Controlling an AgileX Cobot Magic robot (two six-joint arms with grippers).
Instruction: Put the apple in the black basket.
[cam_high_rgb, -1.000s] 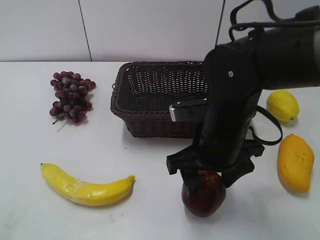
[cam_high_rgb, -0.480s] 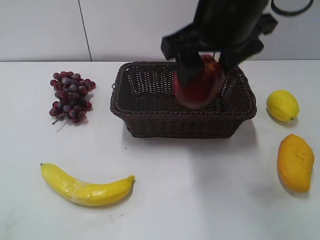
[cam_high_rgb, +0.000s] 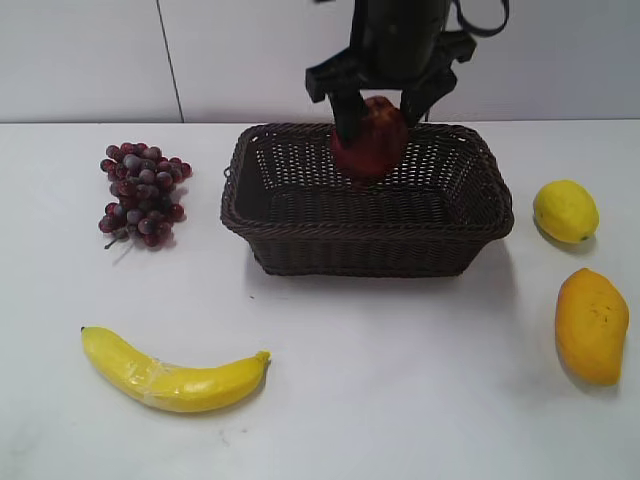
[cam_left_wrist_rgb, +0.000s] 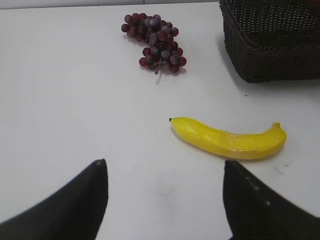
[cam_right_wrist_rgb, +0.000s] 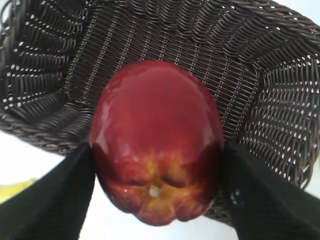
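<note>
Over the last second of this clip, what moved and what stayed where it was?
The right gripper, shut on the apple, lifted it off the table in front of the black basket, carried it up and back, and now holds it over the basket's interior, a little further back and left than half a second ago. It has not let go. The grapes, banana, lemon and mango stayed put.

Exterior view: slanting down from the front, black basket (cam_high_rgb: 367, 205) mid-table. Left wrist view: low over the white table (cam_left_wrist_rgb: 75, 100), left of the basket (cam_left_wrist_rgb: 272, 42), facing grapes (cam_left_wrist_rgb: 156, 41) and banana (cam_left_wrist_rgb: 230, 141), both shared with exterior. Right wrist view: very close above the basket (cam_right_wrist_rgb: 280, 100), looking down inside.
</note>
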